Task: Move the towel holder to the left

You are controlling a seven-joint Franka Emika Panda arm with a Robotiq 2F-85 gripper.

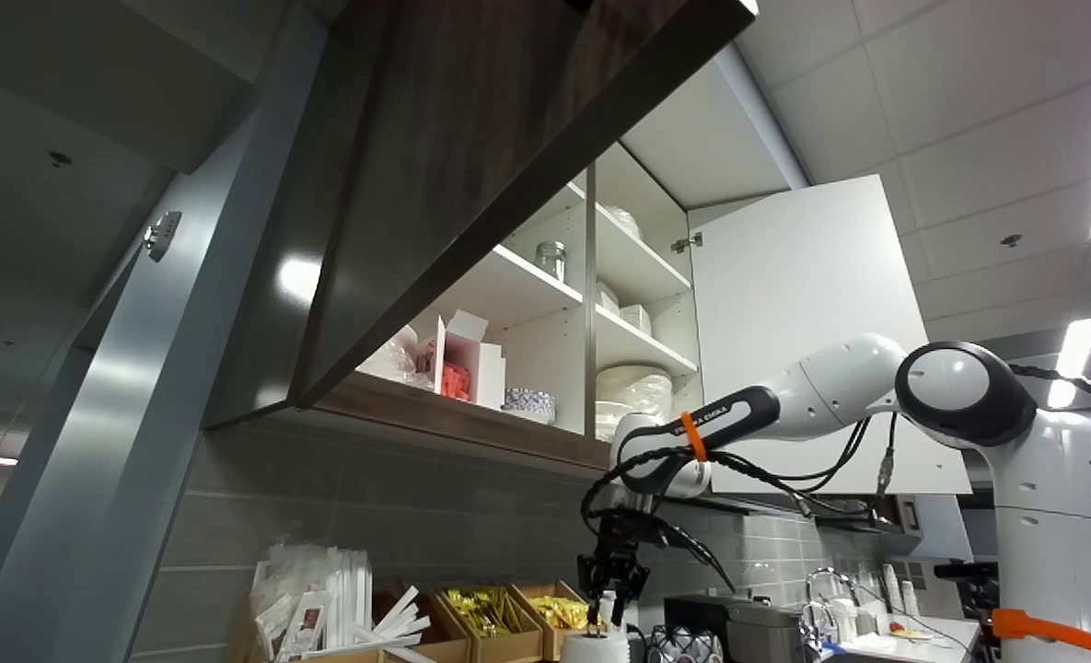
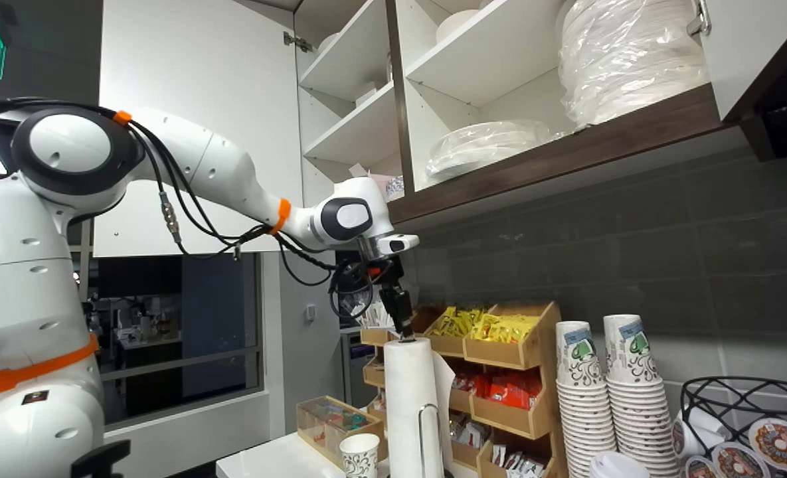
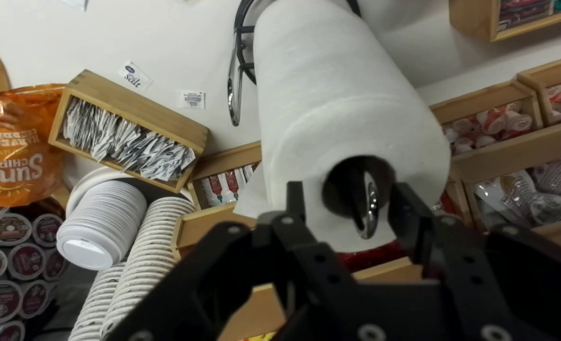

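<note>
The towel holder carries an upright white paper towel roll, seen in the wrist view (image 3: pixel 327 76) and in both exterior views (image 1: pixel 595 648) (image 2: pixel 408 398). The holder's chrome loop (image 3: pixel 372 208) sticks up out of the roll's dark core. Its side wire (image 3: pixel 234 94) and dark wire base show beside the roll, and the side wire also shows in an exterior view (image 2: pixel 422 431). My gripper (image 3: pixel 349 203) points down at the top of the roll, as both exterior views show (image 1: pixel 606 612) (image 2: pixel 405 334). Its fingers are apart, one on each side of the loop, with a gap to it.
A wooden condiment rack (image 2: pixel 513 352) stands close beside the roll. Stacked paper cups (image 2: pixel 582 398), a single cup (image 2: pixel 360 455), a clear-fronted box (image 2: pixel 337 425) and a wooden packet box (image 3: pixel 129 128) stand around. An open cupboard (image 2: pixel 566 146) hangs above.
</note>
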